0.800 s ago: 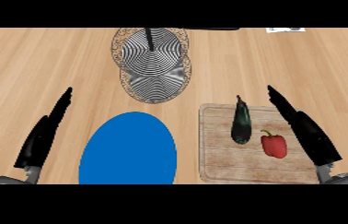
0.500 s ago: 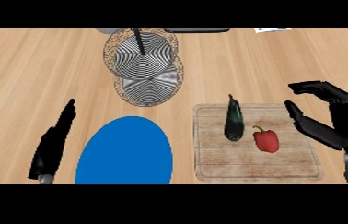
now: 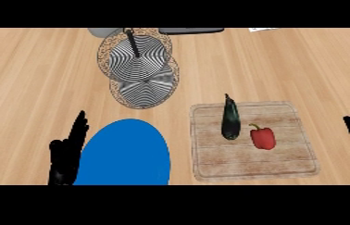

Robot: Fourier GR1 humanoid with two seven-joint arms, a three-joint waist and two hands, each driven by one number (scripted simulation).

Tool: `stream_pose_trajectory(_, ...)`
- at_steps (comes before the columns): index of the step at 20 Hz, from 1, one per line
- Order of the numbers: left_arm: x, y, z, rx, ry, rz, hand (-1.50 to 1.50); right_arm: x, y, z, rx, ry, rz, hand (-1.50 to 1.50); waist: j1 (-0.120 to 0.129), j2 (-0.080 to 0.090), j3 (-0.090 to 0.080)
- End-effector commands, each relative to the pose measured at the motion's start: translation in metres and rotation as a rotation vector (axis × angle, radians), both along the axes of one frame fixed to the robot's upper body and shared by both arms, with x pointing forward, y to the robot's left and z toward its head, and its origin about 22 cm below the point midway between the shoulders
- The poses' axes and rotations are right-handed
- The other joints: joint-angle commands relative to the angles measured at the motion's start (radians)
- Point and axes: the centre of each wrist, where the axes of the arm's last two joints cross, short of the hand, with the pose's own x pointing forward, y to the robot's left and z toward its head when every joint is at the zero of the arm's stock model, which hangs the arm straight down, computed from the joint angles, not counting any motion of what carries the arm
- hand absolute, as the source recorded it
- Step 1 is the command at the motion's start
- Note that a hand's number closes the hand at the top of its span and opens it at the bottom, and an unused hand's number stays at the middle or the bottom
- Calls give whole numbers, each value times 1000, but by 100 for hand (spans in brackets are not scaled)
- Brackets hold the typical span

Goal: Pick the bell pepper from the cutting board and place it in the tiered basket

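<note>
The red bell pepper (image 3: pixel 263 138) lies on the right half of the wooden cutting board (image 3: pixel 253 166), apart from a dark eggplant (image 3: pixel 230 119) to its left. The tiered basket (image 3: pixel 140 67), two wire tiers with striped liners, stands at the back, left of the board. My left hand (image 3: pixel 68 151) rests open at the lower left, fingers up, beside the blue plate. Of my right hand (image 3: pixel 346 124) only a black sliver shows at the right edge, level with the pepper and apart from it. Neither hand holds anything.
A large blue plate (image 3: pixel 123 155) lies at the front, between my left hand and the cutting board. A grey object (image 3: pixel 103 32) and a dark flat thing (image 3: pixel 191 31) sit along the counter's back edge. Bare wooden counter lies right of the basket.
My right hand has drawn away to the right, from beside the board to the view's edge. The left hand has shifted slightly right. Pepper and eggplant have stayed in place.
</note>
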Motion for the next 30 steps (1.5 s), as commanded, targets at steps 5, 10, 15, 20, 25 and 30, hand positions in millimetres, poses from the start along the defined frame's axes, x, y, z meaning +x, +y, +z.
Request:
stream_pose_trajectory(5,5,-1,1,-4,-11,-10,0,-85,4,14,-101,333,147,-150,27,8,-6)
stream_pose_trajectory(10,-3,-19,-16,-2,-16,-30,0,-102,16,29,-307,599,208,-150,47,16,-8)
stream_pose_trajectory(15,15,-10,-2,-5,-34,-56,0,-102,32,54,-461,784,102,-150,76,24,-9)
stream_pose_trajectory(20,7,-4,-8,-7,-22,-55,0,-98,69,77,-477,833,-6,-150,78,17,-5)
stream_pose_trajectory(25,9,-38,-8,-12,-23,-72,0,-70,95,52,-515,920,-28,-150,79,14,-3)
stream_pose_trajectory(30,14,-28,-4,-23,0,-83,0,-42,125,48,-602,1012,-64,-150,81,15,-3)
